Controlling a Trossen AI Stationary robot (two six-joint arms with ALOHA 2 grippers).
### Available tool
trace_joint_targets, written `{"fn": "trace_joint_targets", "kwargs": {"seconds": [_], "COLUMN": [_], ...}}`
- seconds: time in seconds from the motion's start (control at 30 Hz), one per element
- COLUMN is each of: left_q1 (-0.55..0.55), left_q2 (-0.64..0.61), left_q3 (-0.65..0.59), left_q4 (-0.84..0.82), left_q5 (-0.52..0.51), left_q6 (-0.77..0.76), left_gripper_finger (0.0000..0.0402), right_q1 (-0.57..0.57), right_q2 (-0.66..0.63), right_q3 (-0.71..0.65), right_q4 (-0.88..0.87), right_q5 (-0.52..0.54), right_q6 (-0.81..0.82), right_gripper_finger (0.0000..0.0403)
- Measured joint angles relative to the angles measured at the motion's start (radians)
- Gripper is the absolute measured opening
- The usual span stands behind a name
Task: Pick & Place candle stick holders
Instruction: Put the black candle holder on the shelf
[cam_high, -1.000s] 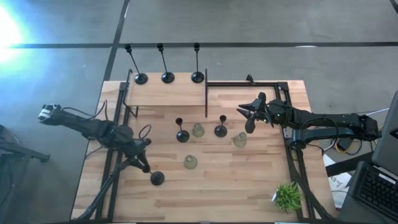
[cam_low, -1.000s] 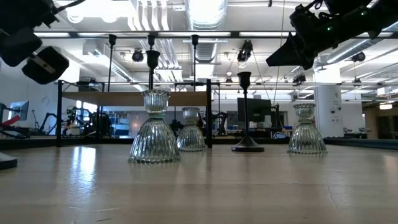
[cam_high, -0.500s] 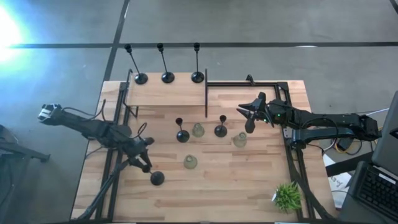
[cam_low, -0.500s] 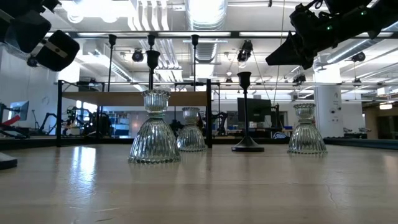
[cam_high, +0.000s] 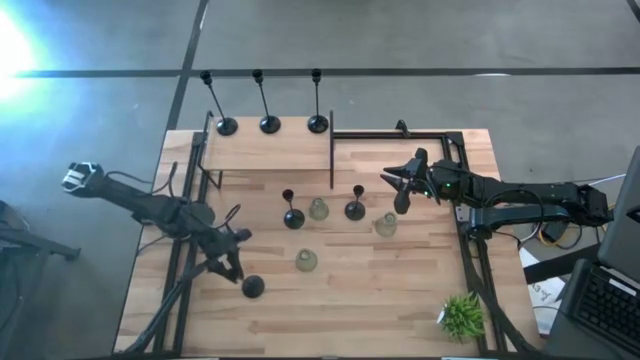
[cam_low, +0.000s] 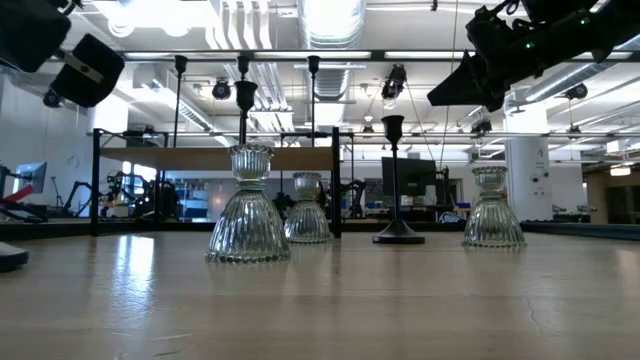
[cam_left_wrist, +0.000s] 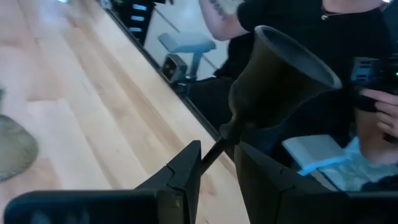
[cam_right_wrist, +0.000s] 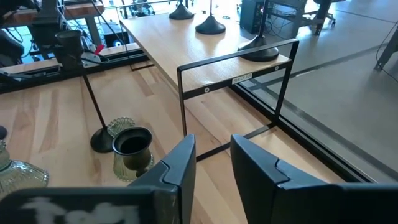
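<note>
My left gripper (cam_high: 232, 265) is at the table's near left, part open at a black candle stick holder whose round base (cam_high: 253, 287) is down on the table. Two short black holders (cam_high: 291, 215) (cam_high: 355, 208) and three pale glass ones (cam_high: 318, 208) (cam_high: 386, 225) (cam_high: 305, 260) stand on their bases mid-table. Three tall black holders (cam_high: 270, 123) stand on the raised shelf (cam_high: 270, 152) at the far edge. My right gripper (cam_right_wrist: 212, 143) hovers at the right of the group, its fingers a little apart with nothing between them. My left gripper holds its two fingers apart at the holder's thin stem (cam_left_wrist: 217, 144), just below the flared cup (cam_left_wrist: 280, 81). The fingers lie across the stem. The holder stands upright on the table.
A black metal frame (cam_high: 332, 160) edges the shelf and the table's sides. A small green plant (cam_high: 462, 315) stands at the near right corner. A person in dark clothes (cam_left_wrist: 348, 56) sits beyond the table's edge. Bare wood lies along the near side.
My left gripper has tipped upward and rolled a little, moving slightly higher above the table; it stays part open at the stem.
</note>
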Motion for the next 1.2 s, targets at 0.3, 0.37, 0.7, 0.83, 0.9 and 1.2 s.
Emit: {"fn": "trace_joint_targets", "kwargs": {"seconds": [0.3, 0.37, 0.7, 0.83, 0.9, 1.2], "left_q1": [-0.011, -0.011, -0.010, -0.012, -0.009, -0.014], "left_q2": [0.034, 0.046, 0.079, 0.074, 0.075, 0.073], "left_q3": [0.000, 0.000, 0.000, 0.000, 0.003, 0.107], "left_q4": [0.026, 0.026, 0.083, 0.089, 0.096, -0.007], "left_q5": [-0.010, -0.011, -0.120, -0.241, -0.332, -0.433], "left_q6": [0.002, 0.003, 0.089, 0.078, 0.075, 0.054], "left_gripper_finger": [0.0100, 0.0097, 0.0025, 0.0017, 0.0017, 0.0017], "right_q1": [0.000, 0.000, 0.000, 0.000, 0.000, 0.000], "right_q2": [0.000, 0.000, 0.000, 0.000, 0.000, 0.000], "right_q3": [0.000, 0.000, 0.000, 0.000, 0.000, 0.000], "right_q4": [0.000, 0.001, 0.001, 0.001, 0.000, -0.003], "right_q5": [0.000, 0.000, 0.001, 0.001, 0.001, 0.001], "right_q6": [0.000, 0.000, -0.001, -0.004, -0.004, -0.004], "right_gripper_finger": [0.0093, 0.0096, 0.0095, 0.0086, 0.0082, 0.0073]}}
